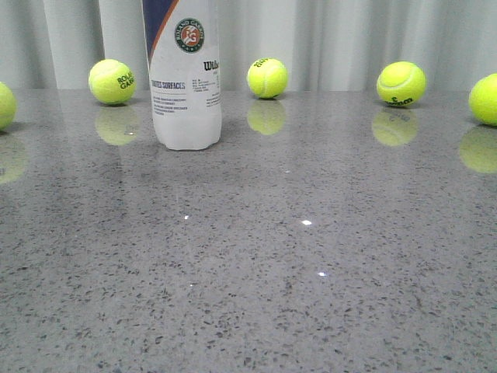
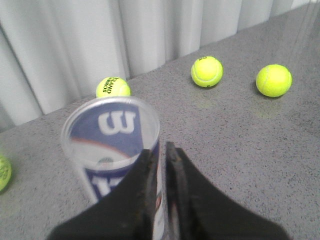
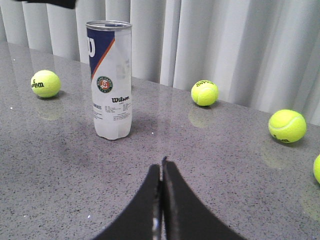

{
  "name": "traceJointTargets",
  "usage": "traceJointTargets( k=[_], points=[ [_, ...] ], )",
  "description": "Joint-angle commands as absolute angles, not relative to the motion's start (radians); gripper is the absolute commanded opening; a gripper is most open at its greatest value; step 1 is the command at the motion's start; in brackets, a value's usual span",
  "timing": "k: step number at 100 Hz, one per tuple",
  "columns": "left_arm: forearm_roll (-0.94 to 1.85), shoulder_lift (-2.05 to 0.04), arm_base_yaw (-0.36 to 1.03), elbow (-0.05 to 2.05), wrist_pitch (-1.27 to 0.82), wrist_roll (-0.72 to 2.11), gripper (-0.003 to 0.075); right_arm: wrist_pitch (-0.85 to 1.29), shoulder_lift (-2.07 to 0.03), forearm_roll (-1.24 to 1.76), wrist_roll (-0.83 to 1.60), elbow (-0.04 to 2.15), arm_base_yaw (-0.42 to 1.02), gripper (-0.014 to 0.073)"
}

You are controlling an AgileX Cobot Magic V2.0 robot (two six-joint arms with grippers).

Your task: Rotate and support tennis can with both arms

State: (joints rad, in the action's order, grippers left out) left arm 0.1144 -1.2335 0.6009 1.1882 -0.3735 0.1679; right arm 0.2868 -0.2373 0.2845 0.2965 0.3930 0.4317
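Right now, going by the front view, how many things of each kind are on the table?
Tennis can: 1
Tennis balls: 5, two of them cut off by the picture's edges
Total: 6

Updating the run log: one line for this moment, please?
tall white and navy blue tennis can: upright on grey speckled table, closed on top | left gripper: shut, above can rim | right gripper: shut, apart from can
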Motion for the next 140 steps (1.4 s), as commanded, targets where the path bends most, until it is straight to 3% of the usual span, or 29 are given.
traceJointTargets(
  k=[1,48,66,88,140],
  points=[
    [0.134,-1.104,0.6,1.081,-0.206,0.163,-0.0018,0.208,-0.247,0.294,0.299,0.417,0.428,-0.0061],
    [0.108,-0.608,0.576,0.518,-0.173,0.163,-0.0019,0.208,-0.247,0.294,0.299,0.417,0.428,-0.0061],
    [0.108,-0.534,0.472,0.392,-0.118,0.163,-0.0019,0.208,-0.247,0.294,0.299,0.417,0.428,-0.0061],
    [0.11,-0.426,0.368,0.247,0.111,0.163,-0.0019,0.208,-0.247,0.294,0.299,0.417,0.428,-0.0061],
    [0.014,-0.018,0.091,-0.048,-0.015,0.039,-0.0019,0.208,-0.247,0.294,0.299,0.417,0.428,-0.0061]
  ],
)
